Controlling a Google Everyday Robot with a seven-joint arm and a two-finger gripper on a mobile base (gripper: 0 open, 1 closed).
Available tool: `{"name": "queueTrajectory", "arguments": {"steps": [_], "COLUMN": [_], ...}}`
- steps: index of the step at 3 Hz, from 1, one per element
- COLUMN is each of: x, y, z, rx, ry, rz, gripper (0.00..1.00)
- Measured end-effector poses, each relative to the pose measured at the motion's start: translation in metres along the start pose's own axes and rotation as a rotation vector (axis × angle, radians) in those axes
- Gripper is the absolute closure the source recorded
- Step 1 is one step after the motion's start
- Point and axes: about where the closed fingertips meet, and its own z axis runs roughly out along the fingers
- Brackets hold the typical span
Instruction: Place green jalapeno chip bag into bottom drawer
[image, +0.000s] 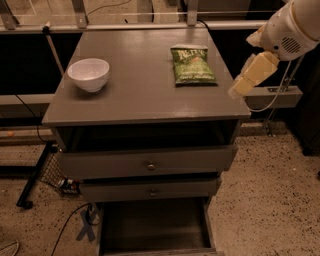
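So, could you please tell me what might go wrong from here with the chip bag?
The hand hangs at the right edge of the cabinet top and might clip it. The green jalapeno chip bag lies flat, so it may slide. The upper drawers jut out above the bottom drawer, crowding the drop.

I see the green jalapeno chip bag (193, 65) lying flat, face up, on the far right part of the table (140, 95). It is crinkly and green, with pale lettering along its far edge, and it sits square to the table. The bottom drawer (150, 227), the lowest of three, stands pulled out toward me and shows a plain dark grey tray. My end effector (239, 90) hangs at the table's right edge, near the bag but apart from it.
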Motion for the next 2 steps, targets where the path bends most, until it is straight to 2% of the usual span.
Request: {"name": "queueTrajectory", "arguments": {"steps": [1,2], "x": [0.001,0.003], "y": [-0.01,-0.031], "z": [0.008,0.028], "rx": [0.003,0.002], "ry": [-0.026,-0.019], "rz": [0.021,0.031], "gripper": [0.0,0.0]}}
